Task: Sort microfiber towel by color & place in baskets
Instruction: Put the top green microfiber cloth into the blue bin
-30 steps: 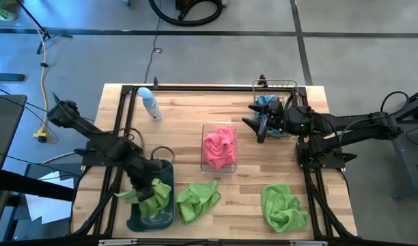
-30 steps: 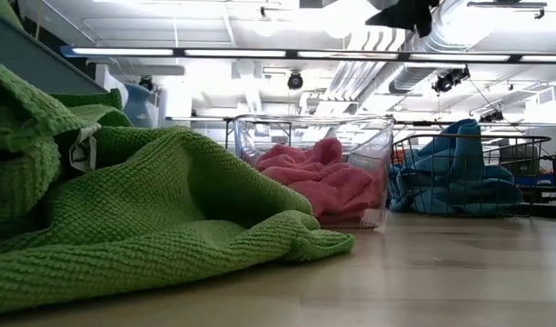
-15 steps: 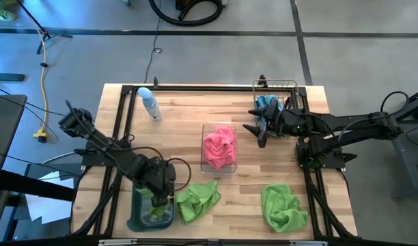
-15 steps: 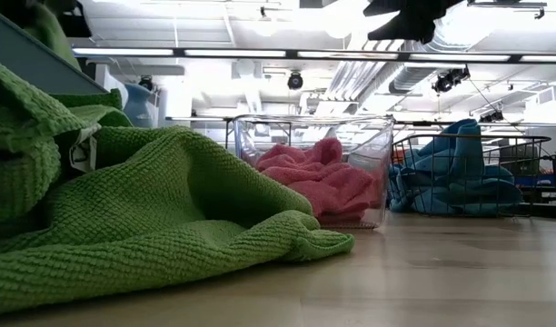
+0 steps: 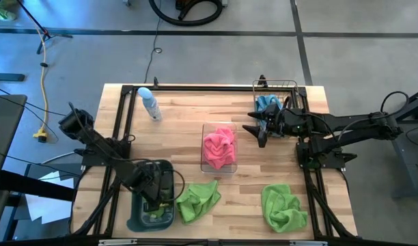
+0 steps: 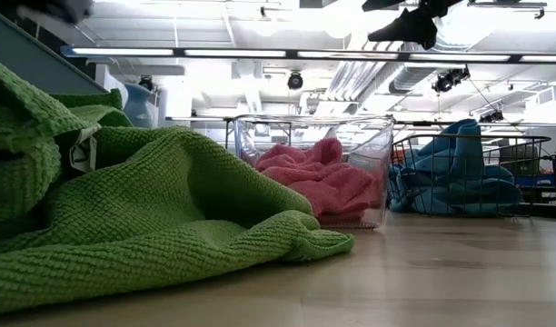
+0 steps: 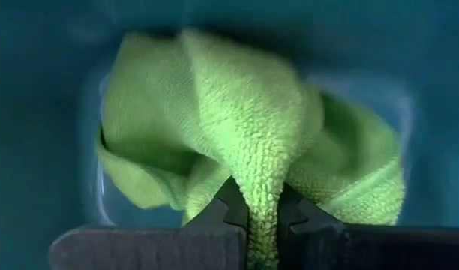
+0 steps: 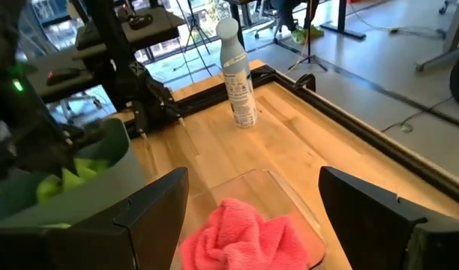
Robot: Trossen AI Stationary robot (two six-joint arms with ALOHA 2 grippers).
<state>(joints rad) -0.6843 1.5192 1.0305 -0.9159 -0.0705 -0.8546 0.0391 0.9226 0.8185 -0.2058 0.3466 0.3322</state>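
Robotics laboratory in an open-plan industrial room. A wooden table (image 5: 250, 198) edged by a black metal frame (image 5: 195, 88) stands on a polished grey concrete floor (image 5: 195, 55) marked with dark seams. At 9 o'clock from the table a yellow cable (image 5: 44, 82) trails over the floor; at 12 o'clock lies a black hoop (image 5: 186, 12). The low view shows strip lights (image 6: 260, 53) and exposed ceiling ducts (image 6: 369, 77); desks and chairs (image 8: 304, 15) stand beyond.

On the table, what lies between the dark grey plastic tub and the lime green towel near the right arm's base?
In the high view, another lime green towel lies between the dark grey plastic tub and the right-hand lime green towel.
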